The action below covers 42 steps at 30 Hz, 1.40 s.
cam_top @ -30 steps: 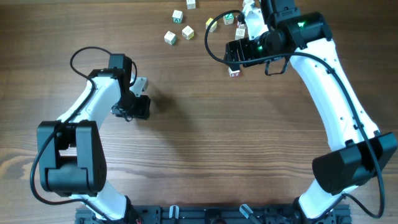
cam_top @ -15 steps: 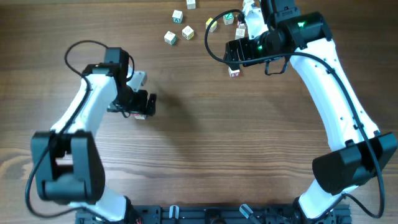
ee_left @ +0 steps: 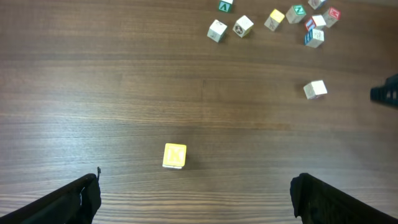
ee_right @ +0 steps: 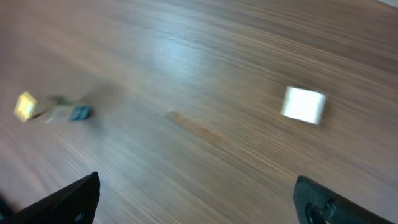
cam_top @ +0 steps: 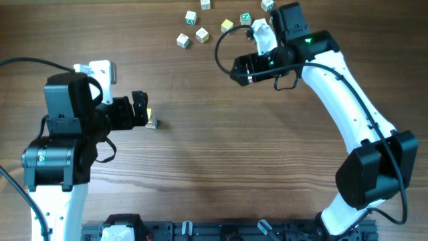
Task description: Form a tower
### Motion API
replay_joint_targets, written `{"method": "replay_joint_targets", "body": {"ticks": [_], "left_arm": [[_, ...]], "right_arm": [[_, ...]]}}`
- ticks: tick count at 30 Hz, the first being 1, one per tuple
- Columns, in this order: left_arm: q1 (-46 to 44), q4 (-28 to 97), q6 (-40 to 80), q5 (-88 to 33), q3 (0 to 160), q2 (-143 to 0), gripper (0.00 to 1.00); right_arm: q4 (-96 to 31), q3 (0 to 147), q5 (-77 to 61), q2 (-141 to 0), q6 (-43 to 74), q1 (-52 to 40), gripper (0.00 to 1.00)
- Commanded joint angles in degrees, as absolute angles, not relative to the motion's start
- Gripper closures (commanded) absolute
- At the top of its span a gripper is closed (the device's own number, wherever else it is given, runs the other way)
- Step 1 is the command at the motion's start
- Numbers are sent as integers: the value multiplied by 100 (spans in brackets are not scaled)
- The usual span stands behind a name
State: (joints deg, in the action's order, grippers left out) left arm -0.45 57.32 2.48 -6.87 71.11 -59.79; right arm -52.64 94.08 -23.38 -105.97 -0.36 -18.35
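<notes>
Progress: early, by judgement; tower [ee_left: 175, 155] begun, most cubes unstacked.
Place: free on bench [ee_left: 124, 93], yellow face up; height unreadable from above.
Left tool [ee_left: 196, 190]: spread wide, empty, tower just ahead.
Right tool [ee_right: 199, 199]: spread wide, empty.
Count: one tower; one lone cube [ee_left: 315, 89]; far cluster [ee_left: 296, 12], roughly nine.

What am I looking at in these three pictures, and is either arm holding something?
Two white-and-black robot arms sit at a wooden table. One picture looks down from above; the other two come from cameras on each wrist. The left claw stands open, holding nothing; just in front of it is the tower, a yellow-topped cube stack whose height is hard to judge from above. The right claw is open and empty too, with a pale cube ahead of it. Loose cubes lie scattered at the far side.
</notes>
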Motion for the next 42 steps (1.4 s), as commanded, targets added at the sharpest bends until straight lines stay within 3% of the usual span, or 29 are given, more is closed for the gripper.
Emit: {"method": "replay_joint_targets", "body": {"ticks": [1, 4, 9, 14, 21, 33, 42], "left_arm": [[-8, 5155, 1398, -301, 7155, -5642, 0], [-8, 4650, 1850, 749, 7153, -4873, 0], [-10, 5441, 2189, 2344, 7153, -3844, 0], [-10, 5137, 2624, 2714, 7155, -3433, 0], [-8, 5765, 3203, 4873, 7299, -3566, 0], [108, 5970, 3382, 4910, 7299, -4685, 0], [1553, 5968, 3389, 2969, 7299, -5120, 0]], "right_arm": [[-4779, 9376, -2746, -10656, -561, -2150, 0], [-3898, 9378, -2250, -10656, -36, -2309, 0], [-2803, 9417, -2506, -10661, -73, -2558, 0], [-2762, 9841, -1769, -10718, -895, -3293, 0], [-3942, 11502, -1409, -12269, -1479, -4075, 0], [-4515, 11751, -2145, -12805, -2471, -4987, 0], [-4088, 11747, -2078, -13192, -2663, -5019, 0]]}}
